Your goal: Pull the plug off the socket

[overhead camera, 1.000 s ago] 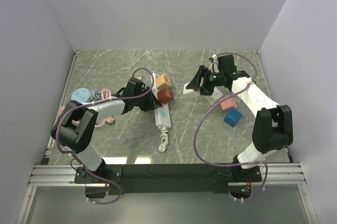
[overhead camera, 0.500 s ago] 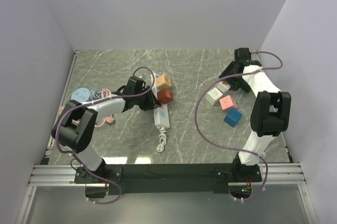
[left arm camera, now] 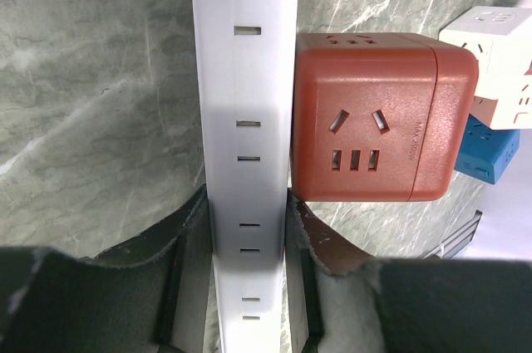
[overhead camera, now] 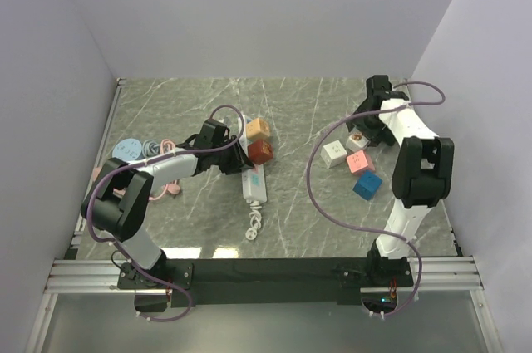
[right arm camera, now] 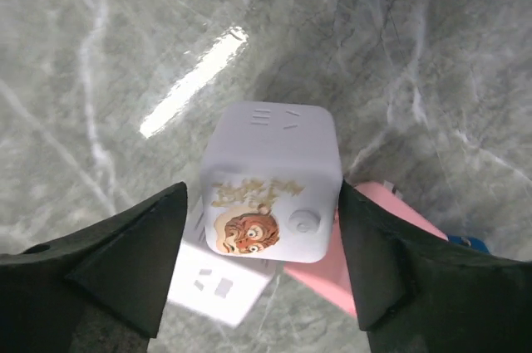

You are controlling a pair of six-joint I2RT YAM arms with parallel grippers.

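The white power strip (left arm camera: 247, 79) lies on the marble table (overhead camera: 299, 203). It also shows in the top view (overhead camera: 256, 184). My left gripper (left arm camera: 247, 203) is shut on its sides, both fingers flush against it; in the top view the gripper (overhead camera: 235, 159) is near the strip's middle. A red cube socket (left arm camera: 378, 116) touches the strip's right side. My right gripper (right arm camera: 262, 191) is at the back right (overhead camera: 363, 126). Its fingers stand round a white cube adapter with a tiger sticker (right arm camera: 270, 203), with a small gap at the left finger (right arm camera: 133, 262). No plug shows in the strip's slots.
A white cube (overhead camera: 334, 154), a pink cube (overhead camera: 360, 162) and a blue cube (overhead camera: 366, 184) lie below the right gripper. A tan cube (overhead camera: 257, 129) sits behind the red one. A coiled white cord (overhead camera: 258, 224) lies at the strip's near end. A blue disc (overhead camera: 127, 149) and pink items (overhead camera: 170, 189) lie at the left.
My right gripper has moved from beside the strip to the back right corner with the white cube adapter, and is still moving over the cubes. The left gripper has kept its hold.
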